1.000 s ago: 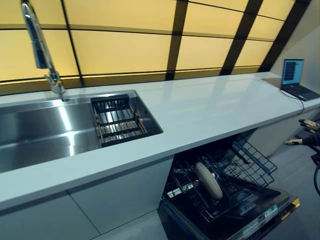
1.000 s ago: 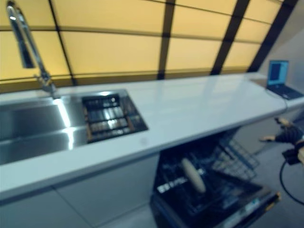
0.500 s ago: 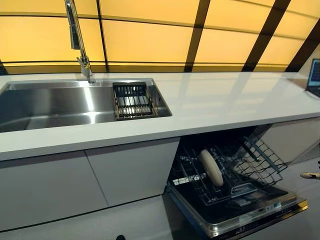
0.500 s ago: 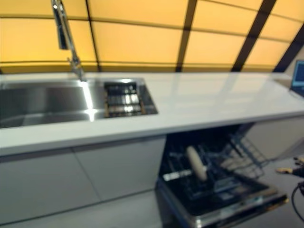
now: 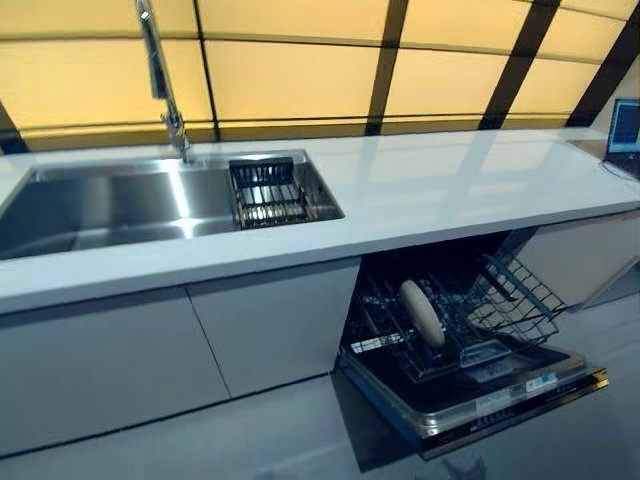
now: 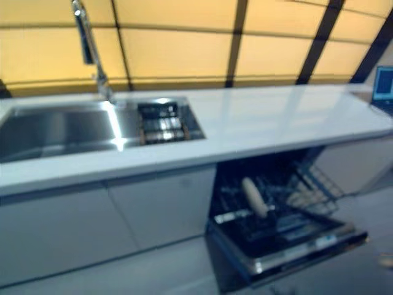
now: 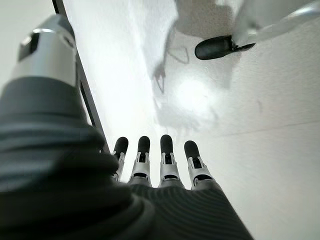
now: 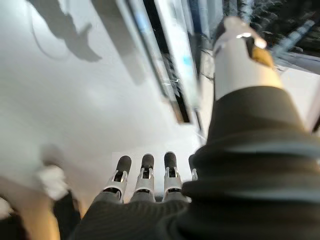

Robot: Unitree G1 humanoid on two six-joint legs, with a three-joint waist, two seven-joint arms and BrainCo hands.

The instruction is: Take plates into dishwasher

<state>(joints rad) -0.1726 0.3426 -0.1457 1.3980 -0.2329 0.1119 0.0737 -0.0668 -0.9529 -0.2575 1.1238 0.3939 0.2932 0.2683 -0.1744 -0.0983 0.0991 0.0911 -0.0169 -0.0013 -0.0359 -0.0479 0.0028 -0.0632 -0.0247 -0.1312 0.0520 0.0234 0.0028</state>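
One pale round plate stands on edge in the lower rack of the open dishwasher, under the white counter. The dishwasher door lies folded down towards me. No other plate shows on the counter or in the sink. Neither hand appears in the eye views. My left hand hangs over pale floor with straight fingers and holds nothing. My right hand is also straight-fingered and empty, above the floor near the edge of the dishwasher door.
A tall faucet rises behind the sink, and a dark wire drain rack sits in the sink's right end. A laptop stands at the counter's far right. A tilted wire basket juts out at the dishwasher's right side. White cabinet fronts run below the sink.
The camera has swung left and pulled back, so the whole scene has shifted. The plate stays in the same place in the rack. A pale object at the right edge is almost out of view.
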